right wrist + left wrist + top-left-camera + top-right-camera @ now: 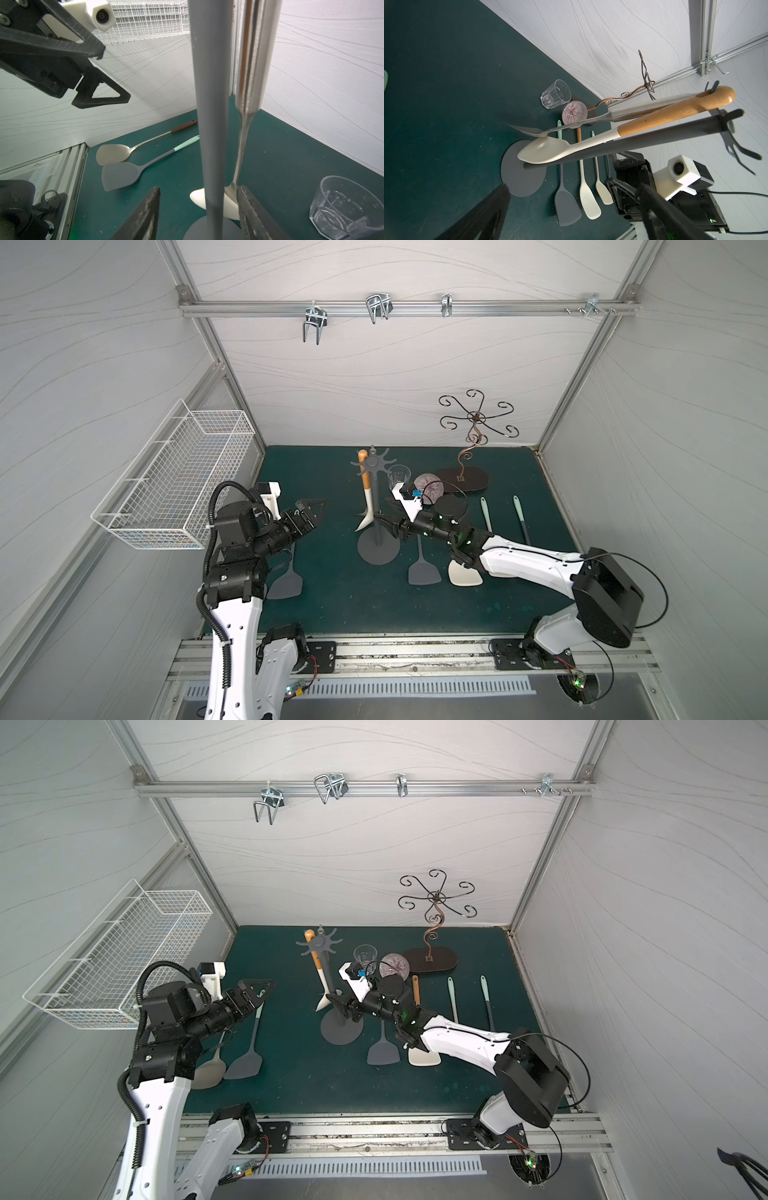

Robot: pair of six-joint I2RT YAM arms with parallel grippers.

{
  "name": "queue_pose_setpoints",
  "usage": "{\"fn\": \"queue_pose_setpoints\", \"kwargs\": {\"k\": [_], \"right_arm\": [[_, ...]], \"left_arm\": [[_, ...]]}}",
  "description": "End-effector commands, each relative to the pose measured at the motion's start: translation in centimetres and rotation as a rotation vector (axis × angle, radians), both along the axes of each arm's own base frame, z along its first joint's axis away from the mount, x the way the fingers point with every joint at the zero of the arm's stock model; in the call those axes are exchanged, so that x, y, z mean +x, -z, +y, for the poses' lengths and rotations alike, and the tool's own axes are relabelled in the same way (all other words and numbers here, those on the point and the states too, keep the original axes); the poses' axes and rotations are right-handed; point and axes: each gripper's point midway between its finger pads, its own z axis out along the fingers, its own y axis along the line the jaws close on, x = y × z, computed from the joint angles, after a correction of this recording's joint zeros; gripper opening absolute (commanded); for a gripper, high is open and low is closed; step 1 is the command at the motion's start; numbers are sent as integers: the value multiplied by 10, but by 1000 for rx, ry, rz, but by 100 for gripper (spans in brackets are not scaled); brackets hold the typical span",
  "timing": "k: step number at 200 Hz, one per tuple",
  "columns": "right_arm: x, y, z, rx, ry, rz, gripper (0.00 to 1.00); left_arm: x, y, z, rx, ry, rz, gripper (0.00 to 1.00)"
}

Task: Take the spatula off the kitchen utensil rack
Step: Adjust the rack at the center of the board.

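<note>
Bright, even light; soft shadows; edges distorted.

Centre: kitchen utensil rack [370, 552] on tabletop [332, 614], spatula [365, 493] hanging at its left | Right of rack: glass [398, 476], bowl [432, 489], wire stand [469, 481] | Left wall: basket [178, 485]

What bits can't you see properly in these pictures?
- Right wrist view: the top edge cuts off the dark-grey utensil rack's hook crown.
- In a top view: the left arm hides the steel spoon's handle.
- Left wrist view: the wooden-handled cream spatula covers the steel spatula's hanging end.
</note>
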Motion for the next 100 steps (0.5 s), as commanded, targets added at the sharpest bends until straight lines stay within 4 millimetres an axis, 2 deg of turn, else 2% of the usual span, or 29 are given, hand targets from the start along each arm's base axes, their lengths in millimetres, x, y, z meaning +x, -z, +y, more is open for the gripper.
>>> {"fn": "queue_pose_setpoints", "kwargs": {"k": [1, 100], "right_arm": [[5, -15, 10, 51, 7, -59, 59], [18, -5, 21, 13, 33, -102, 49]], "left_arm": [[-3, -9, -1, 15, 10, -36, 99], [-10, -10, -3, 15, 12, -46, 99]]}}
